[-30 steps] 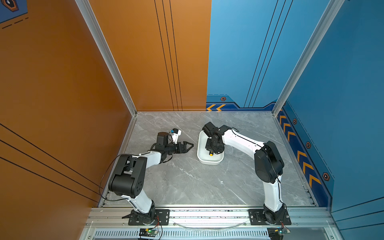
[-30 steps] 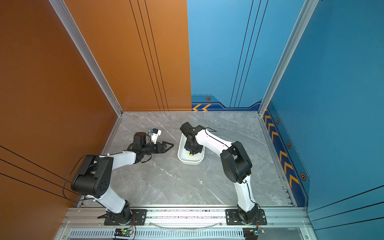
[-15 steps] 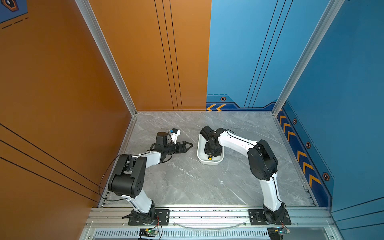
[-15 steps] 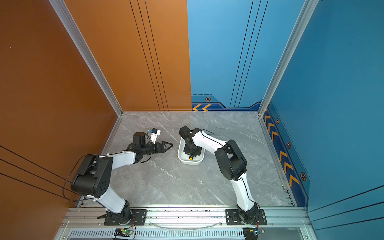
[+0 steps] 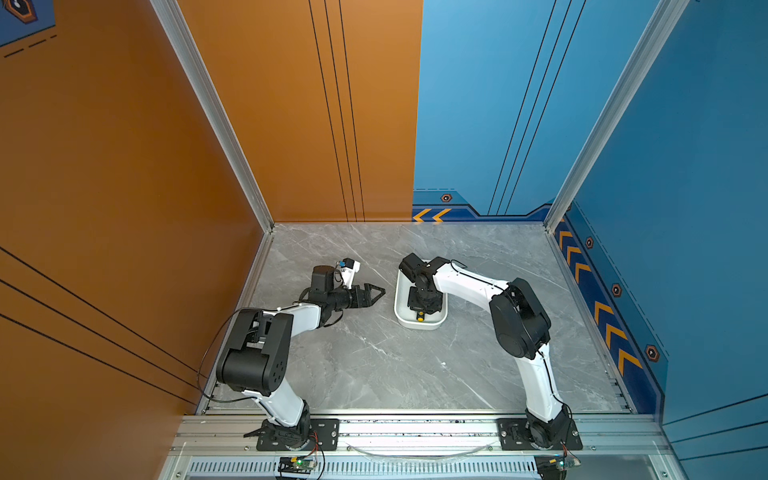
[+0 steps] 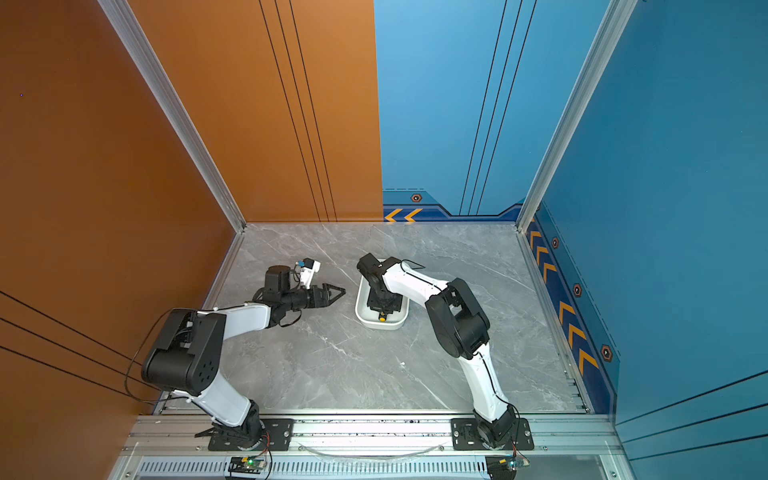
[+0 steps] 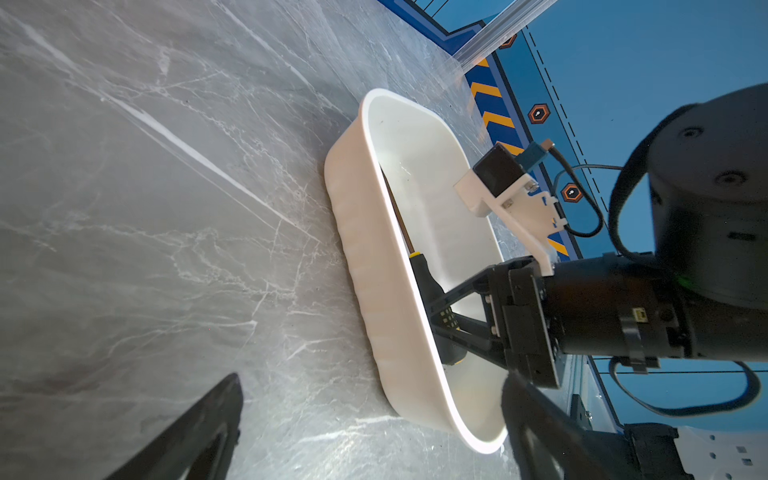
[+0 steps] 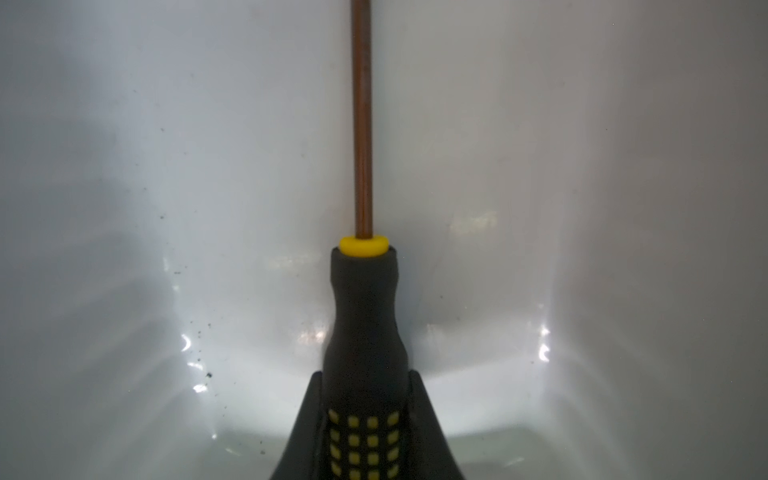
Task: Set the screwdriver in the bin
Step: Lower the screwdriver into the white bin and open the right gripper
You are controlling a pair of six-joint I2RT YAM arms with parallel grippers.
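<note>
The white bin (image 5: 400, 309) (image 6: 360, 311) sits mid-table in both top views. My right gripper (image 5: 421, 306) (image 6: 382, 306) reaches down into it, shut on the screwdriver's black, yellow-dotted handle (image 8: 362, 316). In the right wrist view the fingers (image 8: 419, 399) clamp both sides of the handle, and the thin shaft runs along the bin floor (image 8: 166, 208). The yellow end cap (image 5: 420, 318) shows in front of the gripper. The left wrist view shows the screwdriver (image 7: 423, 274) low inside the bin (image 7: 365, 257), below the rim. My left gripper (image 5: 380, 291) (image 7: 372, 380) stands open and empty, left of the bin.
Grey marble tabletop (image 5: 374, 365) inside a walled cell, with an orange wall on the left and blue walls at the back and right. An aluminium rail (image 5: 415, 428) carrying both arm bases runs along the front edge.
My right arm has shifted slightly left and lowered the screwdriver further into the bin, still gripping it. The left arm has not moved.
</note>
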